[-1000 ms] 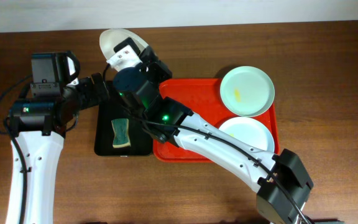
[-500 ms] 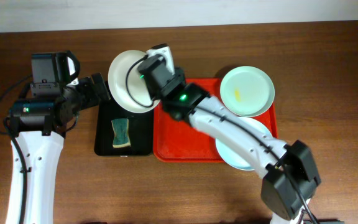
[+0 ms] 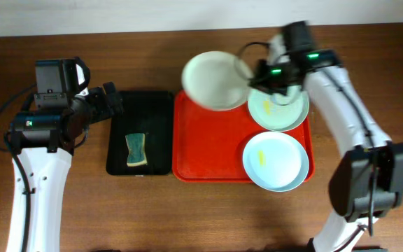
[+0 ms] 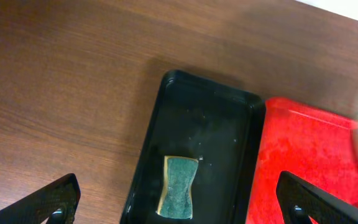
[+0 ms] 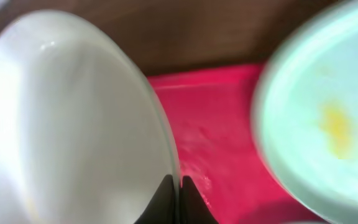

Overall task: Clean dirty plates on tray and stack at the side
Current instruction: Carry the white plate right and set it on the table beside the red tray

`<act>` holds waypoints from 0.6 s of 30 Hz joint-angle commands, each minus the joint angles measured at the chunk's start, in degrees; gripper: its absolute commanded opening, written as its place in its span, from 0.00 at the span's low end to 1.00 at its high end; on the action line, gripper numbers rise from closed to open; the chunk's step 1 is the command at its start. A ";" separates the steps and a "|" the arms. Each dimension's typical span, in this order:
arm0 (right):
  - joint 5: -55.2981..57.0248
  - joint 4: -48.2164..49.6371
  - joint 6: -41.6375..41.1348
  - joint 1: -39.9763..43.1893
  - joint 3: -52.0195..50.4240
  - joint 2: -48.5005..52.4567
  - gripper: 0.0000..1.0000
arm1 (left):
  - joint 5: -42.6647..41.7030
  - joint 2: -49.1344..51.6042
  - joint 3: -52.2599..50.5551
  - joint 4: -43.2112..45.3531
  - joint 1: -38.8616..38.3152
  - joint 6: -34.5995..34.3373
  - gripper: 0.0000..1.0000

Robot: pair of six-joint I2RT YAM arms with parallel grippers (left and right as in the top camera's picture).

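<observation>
Brown wood-grain table (image 3: 208,210) fills the overhead view, with a pale strip along the top edge; at the left of the frame the left arm reaches in, and the left gripper (image 3: 112,103) hangs at the upper left edge of the black tray (image 3: 156,112), its jaws spread wide and holding nothing; in the left wrist view its two fingertips stand far apart at the lower corners; a green and yellow sponge (image 3: 136,150) lies in the lower half of the black tray; just right of that, side by side with it, sits the red tray (image 3: 208,150); over the red tray's upper left corner, overlapping its top rim, is the white plate (image 3: 214,80), pinched at its right rim by the right gripper (image 3: 252,75), whose jaws are closed tight on the edge, as the right wrist view shows; whether this plate touches the tray cannot be told; further right, in the tray's upper right corner, lies the upper pale blue-green plate (image 3: 280,115) with a yellow smear; below it, in the lower right corner, lies the lower pale blue-green plate (image 3: 278,164), also smeared yellow, its lower edge overhanging the tray's rim.
</observation>
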State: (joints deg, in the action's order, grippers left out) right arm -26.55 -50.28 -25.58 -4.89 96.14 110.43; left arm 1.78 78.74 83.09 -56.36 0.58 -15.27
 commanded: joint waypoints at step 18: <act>12.61 -20.68 10.25 44.13 0.85 -1.57 0.04 | 0.13 0.04 -0.04 0.07 0.13 -0.52 0.99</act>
State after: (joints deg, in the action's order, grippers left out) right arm -21.06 -70.19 -15.99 36.42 96.23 110.43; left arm 1.76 78.74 83.09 -56.38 0.58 -15.25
